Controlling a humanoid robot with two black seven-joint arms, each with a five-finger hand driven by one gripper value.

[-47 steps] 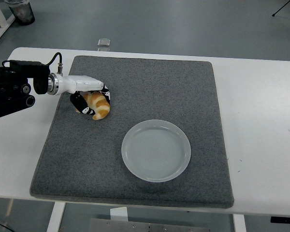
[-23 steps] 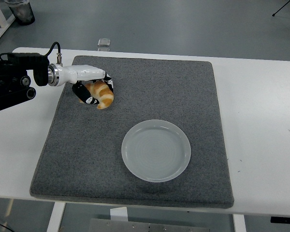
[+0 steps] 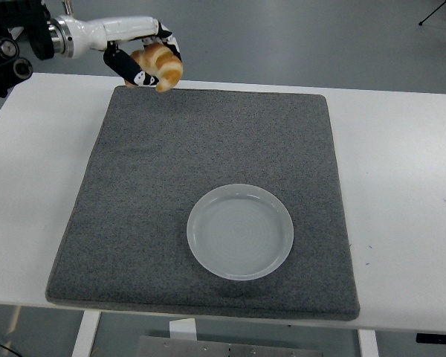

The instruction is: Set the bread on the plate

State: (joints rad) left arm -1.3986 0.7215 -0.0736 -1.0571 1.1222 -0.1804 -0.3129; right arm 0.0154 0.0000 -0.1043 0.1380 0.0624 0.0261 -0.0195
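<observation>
A golden croissant-shaped bread (image 3: 160, 65) hangs in the air at the picture's top left, above the far left corner of the grey mat (image 3: 134, 186). My left hand (image 3: 140, 53), white and black, is shut on the bread, its fingers curled around it. The translucent white plate (image 3: 240, 230) lies on the mat, right of centre towards the near edge, with nothing on it. The bread is far from the plate, up and to the left. The right arm does not show.
The grey mat covers most of the white table (image 3: 401, 171). A small clear object (image 3: 160, 66) lies on the floor beyond the table's far edge, hidden behind the bread.
My left hand has lifted the bread off the mat's far left area and carried it high up and away from me. The plate has not moved.
</observation>
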